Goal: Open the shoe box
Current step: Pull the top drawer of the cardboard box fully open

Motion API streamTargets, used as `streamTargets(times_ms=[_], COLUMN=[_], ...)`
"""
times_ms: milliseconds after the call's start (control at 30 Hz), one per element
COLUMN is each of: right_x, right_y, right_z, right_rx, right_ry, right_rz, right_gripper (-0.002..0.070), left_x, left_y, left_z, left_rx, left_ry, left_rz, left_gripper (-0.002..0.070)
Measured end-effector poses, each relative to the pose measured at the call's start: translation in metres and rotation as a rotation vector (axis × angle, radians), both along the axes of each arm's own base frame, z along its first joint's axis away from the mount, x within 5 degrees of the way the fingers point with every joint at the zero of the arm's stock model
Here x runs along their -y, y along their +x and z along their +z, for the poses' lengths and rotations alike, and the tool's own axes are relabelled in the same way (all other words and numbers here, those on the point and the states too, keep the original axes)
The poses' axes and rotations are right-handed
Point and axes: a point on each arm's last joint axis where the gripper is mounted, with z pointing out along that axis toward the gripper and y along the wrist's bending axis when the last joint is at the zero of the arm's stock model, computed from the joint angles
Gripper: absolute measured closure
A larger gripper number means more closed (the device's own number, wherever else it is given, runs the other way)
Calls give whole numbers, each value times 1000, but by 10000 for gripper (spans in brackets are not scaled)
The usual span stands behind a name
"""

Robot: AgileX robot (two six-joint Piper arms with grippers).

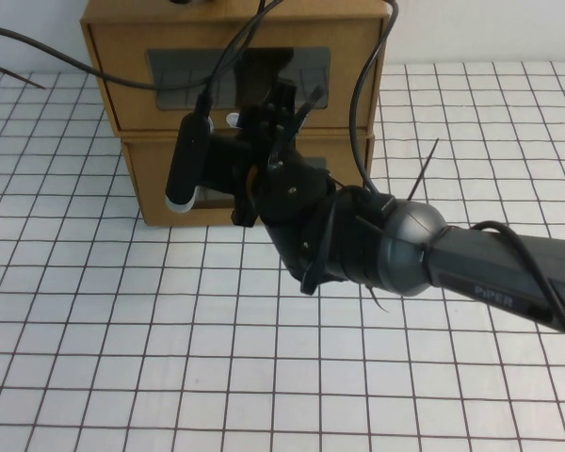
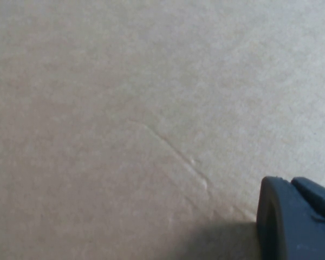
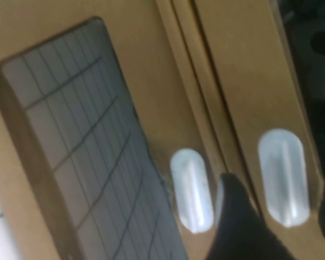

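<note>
A white gridded surface (image 1: 122, 358) runs back to a pale wall, where two stacked cardboard shoe boxes (image 1: 122, 85) stand. The right hand (image 1: 292, 108) is at their fronts, open, with a white pull tab (image 3: 281, 179) between its fingers – contact unclear. The arm hides part of the lower box's front. Only a dark corner of the left hand (image 2: 298, 216) shows, against cardboard – I cannot tell its opening.

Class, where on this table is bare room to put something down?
Bare: table left of the shoe boxes, right of them, and along the near edge. Crowded: the box fronts, where the right gripper, jaws open, flanks a white handle. Left gripper: close to cardboard.
</note>
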Motion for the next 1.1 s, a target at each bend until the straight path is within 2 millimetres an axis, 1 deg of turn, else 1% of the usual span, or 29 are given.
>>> streamTargets(times_ms=[200,467,933,1000,1100], right_x=[-3,-3,-10,-10,-10], right_y=[3,7,13,13,13], right_z=[-7,-7,-7,-7,-6], right_rx=[-12,-9,-1,-1,3], right_ry=[-6,-2,13,13,14], right_rz=[17,16,31,31,24], right_gripper=[379,379,380,391,426], left_x=[0,0,0,0,0], left_y=[0,0,0,0,0], left_z=[0,0,0,0,0], left_rx=[0,0,0,0,0], left_ry=[0,0,0,0,0], left_rz=[0,0,0,0,0], left_gripper=[677,677,677,677,677])
